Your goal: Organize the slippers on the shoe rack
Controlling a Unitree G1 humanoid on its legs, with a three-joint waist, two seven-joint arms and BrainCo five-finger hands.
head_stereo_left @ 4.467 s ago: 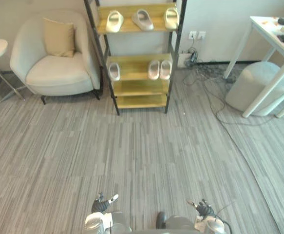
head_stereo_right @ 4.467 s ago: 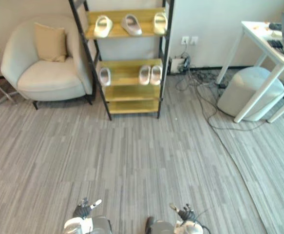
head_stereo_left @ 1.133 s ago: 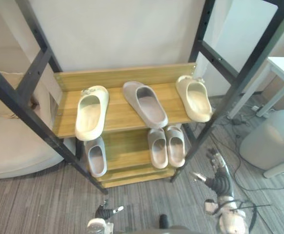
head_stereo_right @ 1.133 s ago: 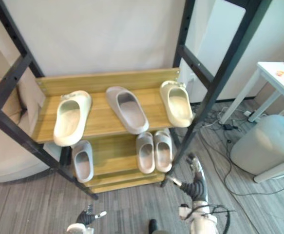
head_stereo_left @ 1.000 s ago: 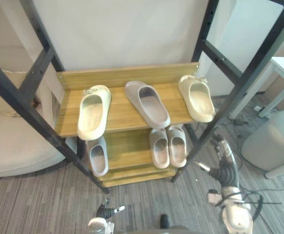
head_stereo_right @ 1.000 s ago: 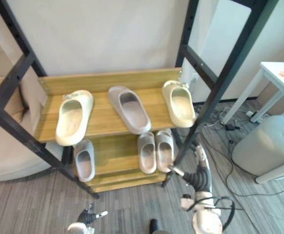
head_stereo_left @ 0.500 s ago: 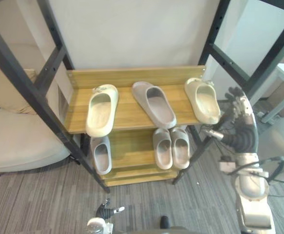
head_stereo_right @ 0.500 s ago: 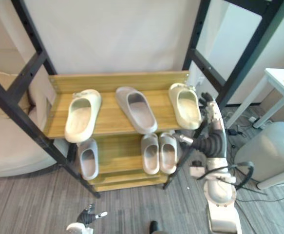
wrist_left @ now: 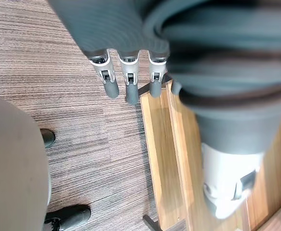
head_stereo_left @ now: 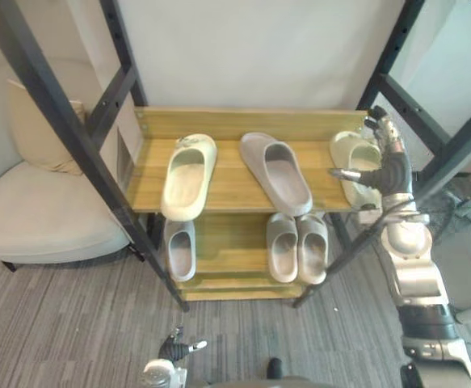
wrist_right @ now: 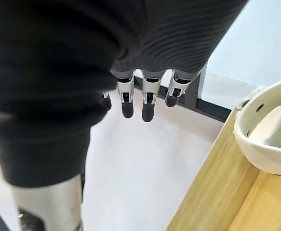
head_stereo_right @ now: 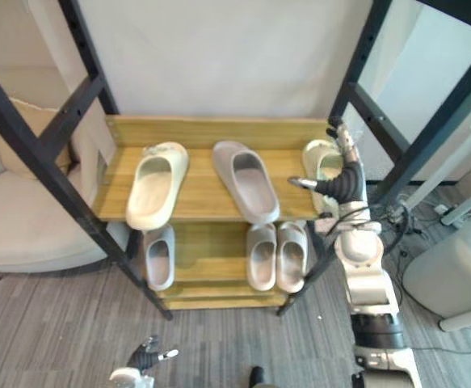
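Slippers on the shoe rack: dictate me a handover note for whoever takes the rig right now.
Right robot hand: open, raised beside the right cream slipper on the upper shelf; nothing gripped.
Left robot hand: open, low, idle.
Upper shelf: left cream slipper, angled grey slipper between the cream two.
Lower shelf: single grey slipper, grey pair.
Done: only the lower pair sits matched.
Left: bring the cream slippers together, probably pair the two lone grey ones.

shoe rack (head_stereo_left: pixel 227 121): upper shelf (head_stereo_left: pixel 229 182) carries three slippers (head_stereo_left: pixel 277 171); lower shelf (head_stereo_left: pixel 227 242) three more.
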